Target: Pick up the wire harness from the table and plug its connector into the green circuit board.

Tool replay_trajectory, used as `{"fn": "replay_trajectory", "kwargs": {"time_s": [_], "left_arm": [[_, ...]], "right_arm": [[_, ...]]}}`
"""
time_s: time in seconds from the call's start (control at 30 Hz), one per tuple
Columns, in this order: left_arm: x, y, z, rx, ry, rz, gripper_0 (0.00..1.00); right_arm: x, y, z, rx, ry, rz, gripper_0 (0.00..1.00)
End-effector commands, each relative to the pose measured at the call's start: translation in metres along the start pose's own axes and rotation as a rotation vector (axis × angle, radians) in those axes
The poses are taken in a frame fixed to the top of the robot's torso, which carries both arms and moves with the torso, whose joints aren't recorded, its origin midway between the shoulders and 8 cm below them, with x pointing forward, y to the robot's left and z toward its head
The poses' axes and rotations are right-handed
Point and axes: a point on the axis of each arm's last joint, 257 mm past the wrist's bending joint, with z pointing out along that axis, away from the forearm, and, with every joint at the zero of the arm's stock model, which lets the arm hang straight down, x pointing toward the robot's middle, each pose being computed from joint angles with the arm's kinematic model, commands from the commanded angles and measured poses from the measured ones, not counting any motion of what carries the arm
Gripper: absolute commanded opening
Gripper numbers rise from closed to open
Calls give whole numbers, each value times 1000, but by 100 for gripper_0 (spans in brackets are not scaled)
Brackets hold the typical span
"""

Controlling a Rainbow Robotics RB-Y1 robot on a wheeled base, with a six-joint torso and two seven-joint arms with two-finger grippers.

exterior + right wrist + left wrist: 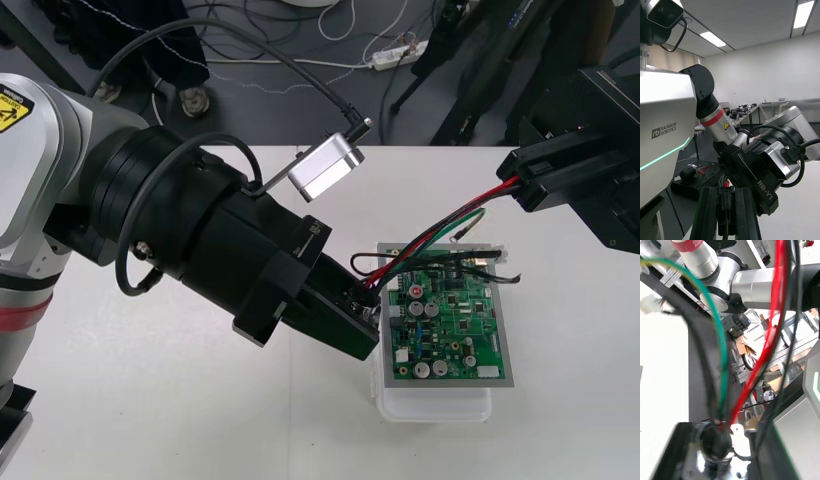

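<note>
Item one, left gripper point(366, 302): I see it reaching in over the table point(150, 420) and low at the left edge of the green circuit board point(455, 322), its black fingers point(677, 457) clenched on the round metal socket point(717, 443) of the wire harness point(440, 230). Green, red and black wires rise out of that socket. Item two, right gripper point(522, 186): it is held above the table beyond the board's far right corner. Its two fingers point(707, 215) stand close together and grip the harness's other end. A small black plug point(727, 198) with a bit of red wire sits between them. Item three, the harness itself: it is off the table and strung between the two grippers. Its red and black wires run in a line across the board's far-left corner, and the green wire bows out over the far edge. The plug is in the right gripper and apart from the board. Item four, the board: it lies flat on its white base point(435, 405), to the right of the table's middle.
</note>
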Motion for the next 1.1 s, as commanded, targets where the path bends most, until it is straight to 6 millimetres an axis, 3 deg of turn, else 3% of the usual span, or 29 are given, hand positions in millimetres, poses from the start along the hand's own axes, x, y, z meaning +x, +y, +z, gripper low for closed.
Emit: {"fn": "replay_trajectory", "kwargs": {"time_s": [0.03,0.17,0.4,0.73,0.93,1.1], "left_arm": [[-7,16,-18,-32,2,185,100],[-13,31,-31,-41,-40,215,100],[-21,28,-48,-68,-69,240,100],[-13,29,-72,-115,-74,258,100],[-20,24,-105,-209,-186,299,100],[-23,21,-131,-279,-312,303,100]], "right_arm": [[-5,6,2,-27,27,24,0],[-5,6,2,-26,28,29,0],[-1,-1,-5,1,30,67,0],[5,-6,-18,42,41,129,0],[14,12,-16,34,60,156,0],[9,-2,-16,150,33,146,0]]}}
